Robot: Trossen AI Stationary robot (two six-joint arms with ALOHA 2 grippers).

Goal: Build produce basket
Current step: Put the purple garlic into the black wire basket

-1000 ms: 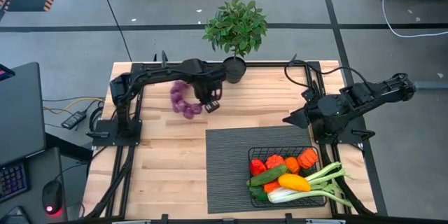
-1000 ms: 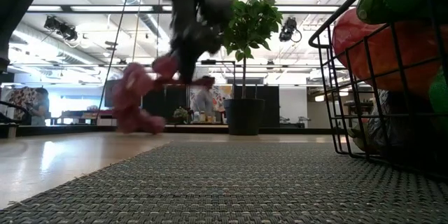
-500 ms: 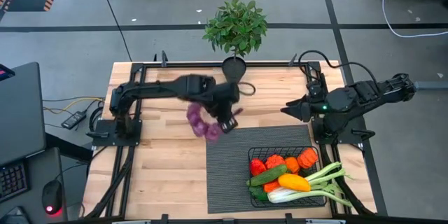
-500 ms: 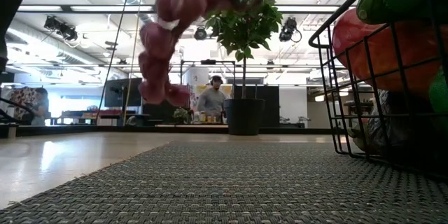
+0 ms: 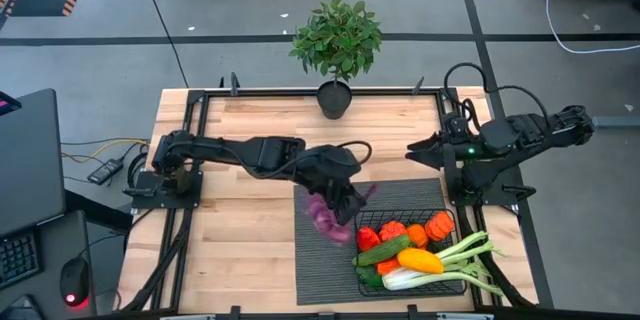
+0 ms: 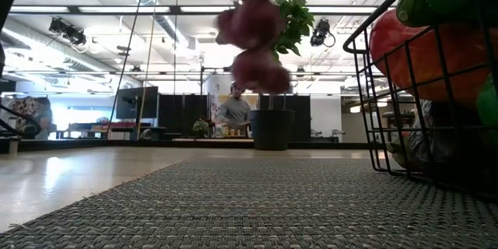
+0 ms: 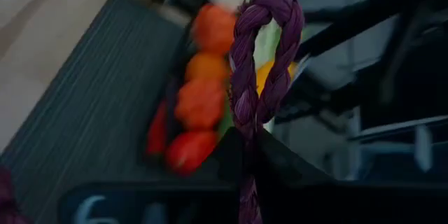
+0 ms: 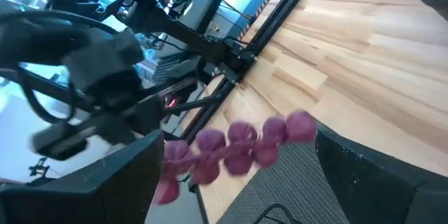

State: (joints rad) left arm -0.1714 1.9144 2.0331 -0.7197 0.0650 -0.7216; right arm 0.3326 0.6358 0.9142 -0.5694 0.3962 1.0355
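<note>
High view: from the left of the frame, the left gripper (image 5: 345, 200) reaches to the middle, above the dark mat (image 5: 325, 250) on the tabletop (image 5: 240, 240). Its fingers are clenched on the twisted stem of the purple onions (image 5: 326, 218), which hang just left of the basket (image 5: 445, 282). The basket, lower right, holds the other produce (image 5: 410, 250). At the right, the right gripper (image 5: 412, 148) waits, fingers spread apart.

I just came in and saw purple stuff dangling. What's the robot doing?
The left gripper is shut on a string of purple onions, holding it by its stem in the air over the mat, right beside the basket. The basket already holds peppers, a cucumber and a leek. The right gripper waits open near the table's far side.
</note>
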